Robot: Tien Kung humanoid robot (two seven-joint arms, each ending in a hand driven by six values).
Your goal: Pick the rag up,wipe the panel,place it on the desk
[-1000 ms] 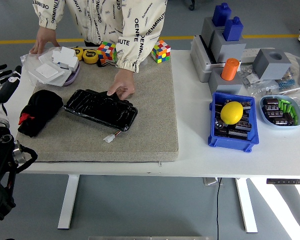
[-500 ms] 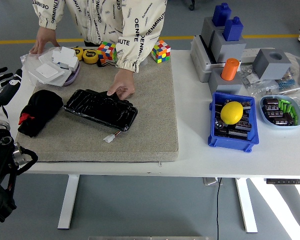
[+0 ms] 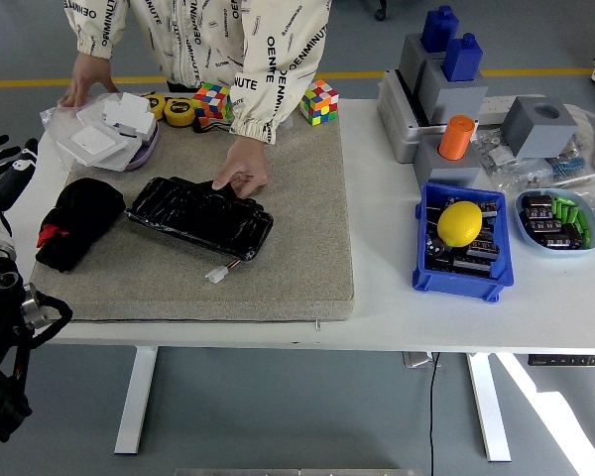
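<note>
rag (image 3: 76, 223): black, bunched, on mat's left | panel (image 3: 200, 216): glossy black, flat, just right of rag

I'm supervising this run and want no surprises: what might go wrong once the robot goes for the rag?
1. The person's hand rests on the black panel; a wiping sweep may strike it.
2. The black rag lies bunched beside the panel, so the left hand may grab only a fold.
3. The panel's loose white connector could snag the cloth.
</note>
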